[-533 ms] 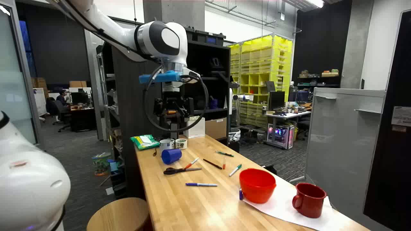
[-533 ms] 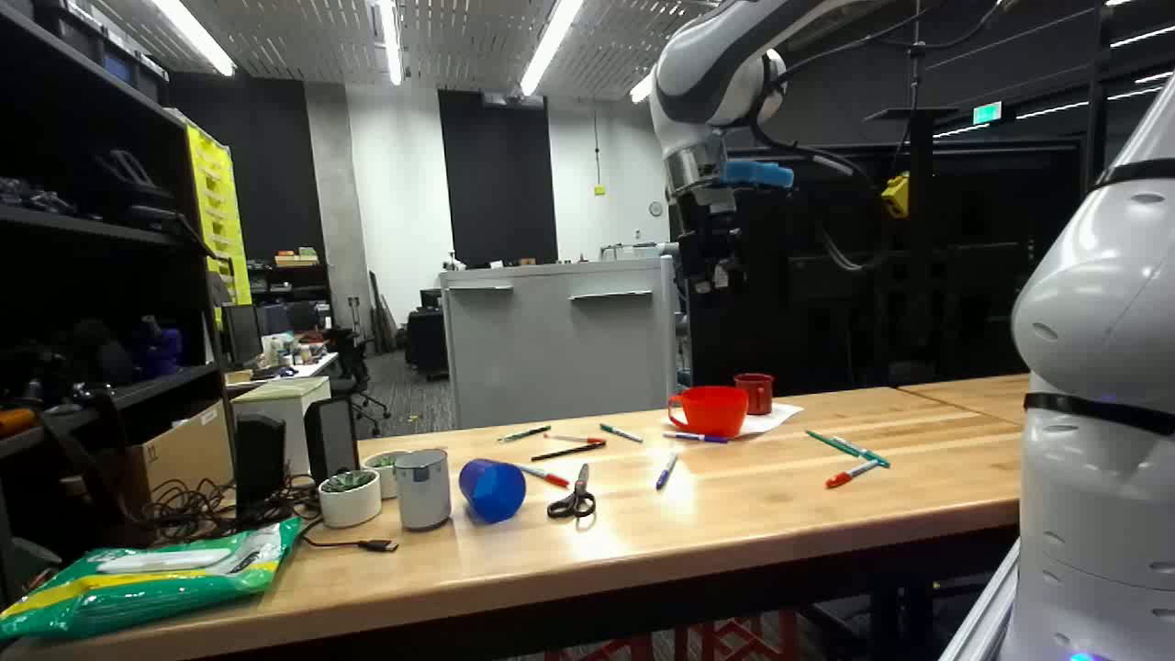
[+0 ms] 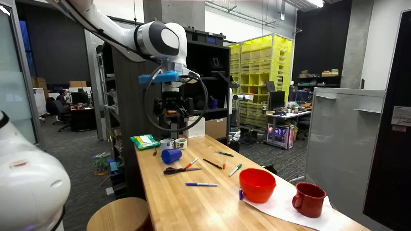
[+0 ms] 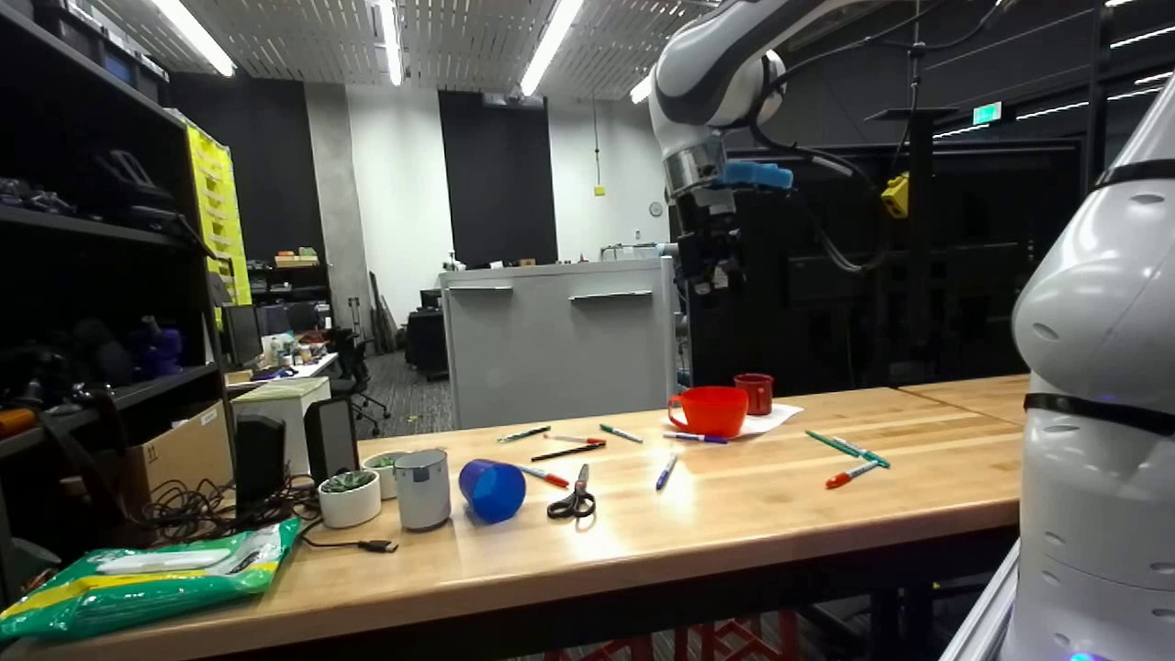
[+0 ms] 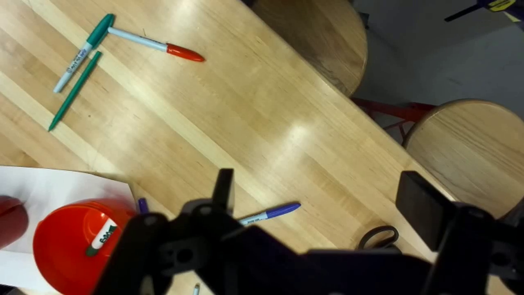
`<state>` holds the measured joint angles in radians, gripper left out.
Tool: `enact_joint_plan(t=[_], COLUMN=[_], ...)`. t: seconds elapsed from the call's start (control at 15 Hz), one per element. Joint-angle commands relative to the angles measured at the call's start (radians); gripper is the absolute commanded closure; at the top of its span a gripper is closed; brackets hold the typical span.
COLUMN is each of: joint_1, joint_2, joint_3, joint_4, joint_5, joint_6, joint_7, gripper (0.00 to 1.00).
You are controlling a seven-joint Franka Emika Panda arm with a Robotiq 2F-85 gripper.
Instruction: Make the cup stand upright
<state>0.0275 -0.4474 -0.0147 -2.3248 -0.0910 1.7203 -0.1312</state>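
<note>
The plain blue cup lies on its side on the wooden table, and it shows in both exterior views (image 3: 171, 156) (image 4: 493, 490). It lies beside a grey mug and near black scissors. The cup is out of view in the wrist view. My gripper is high above the table in both exterior views (image 3: 179, 122) (image 4: 712, 283), well apart from the cup. In the wrist view my gripper (image 5: 321, 194) has its two fingers wide apart, with nothing between them but the table below.
Scissors (image 3: 176, 170), a grey mug (image 4: 423, 489), small plant pots (image 4: 350, 500) and a green packet (image 4: 156, 574) surround the cup. Several pens lie about, including a blue marker (image 5: 282, 209). A red bowl (image 3: 257, 186) and a dark red mug (image 3: 309, 200) stand on white paper.
</note>
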Motion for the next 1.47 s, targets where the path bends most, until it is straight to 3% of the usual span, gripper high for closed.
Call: enact_joint_plan(t=[0.0,0.33,0.53,0.87,1.07,1.2,1.27,1.4], joint_1=[0.031,0.124,0.163,0.170,0.151,0.143,0.163,0.162], joint_2=[0.010,0.049,0.112,0.242,0.326,0.371,0.326,0.361], joint_3=[0.039,0.113,0.170,0.257,0.283,0.286,0.268,0.266], joint_4=[-0.034,-0.100,-0.128,-0.137,-0.125,-0.099,-0.136,-0.118], joint_5=[-0.025,-0.049,-0.099,-0.233,-0.351,-0.441,-0.384,-0.417], joint_6=[0.059,0.206,0.356,0.603,0.734,0.732,0.733,0.734], joint_7=[-0.017,-0.098,-0.071,0.057,0.199,0.299,0.233,0.275], gripper=[0.00,0.00,0.00,0.00,0.00,0.00,0.00,0.00])
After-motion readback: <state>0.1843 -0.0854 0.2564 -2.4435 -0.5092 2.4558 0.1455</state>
